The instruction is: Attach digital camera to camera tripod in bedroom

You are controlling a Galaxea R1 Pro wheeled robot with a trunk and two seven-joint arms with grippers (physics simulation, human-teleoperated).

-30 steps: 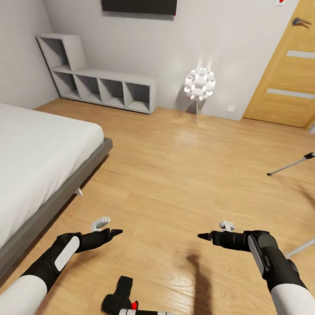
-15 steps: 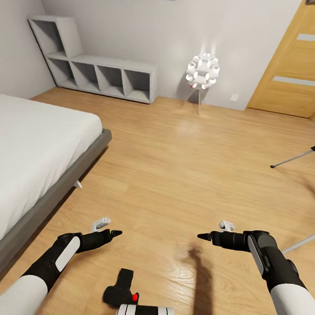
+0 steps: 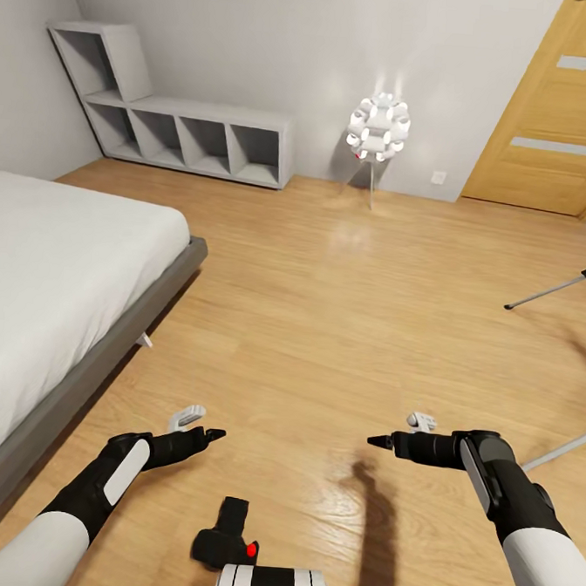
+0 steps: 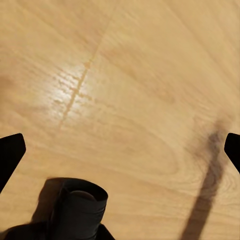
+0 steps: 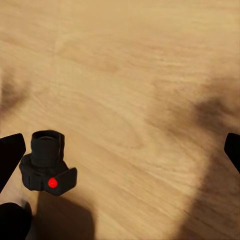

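Note:
The digital camera [image 3: 223, 540], small and black with a red button, lies on the plank floor just in front of my trunk, between my two arms. The right wrist view shows it lens-up [image 5: 47, 167], and its lens [image 4: 80, 207] also shows in the left wrist view. My left gripper [image 3: 209, 433] hovers open over the floor to the camera's left. My right gripper [image 3: 379, 440] hovers open to its right. Nothing is between either pair of fingers. Two silver legs of the camera tripod [image 3: 555, 289] reach in from the right edge; its head is out of view.
A white-mattress bed [image 3: 59, 268] on a grey frame stands along the left. Grey cube shelves [image 3: 190, 137] stand at the far wall, with a white-ball floor lamp [image 3: 378, 128] beside them and an oak door [image 3: 550, 119] at the far right. Open floor lies ahead.
The head view has tilted slightly downward, so the whole room has shifted up in the picture. Both arms and the digital camera hold the same places.

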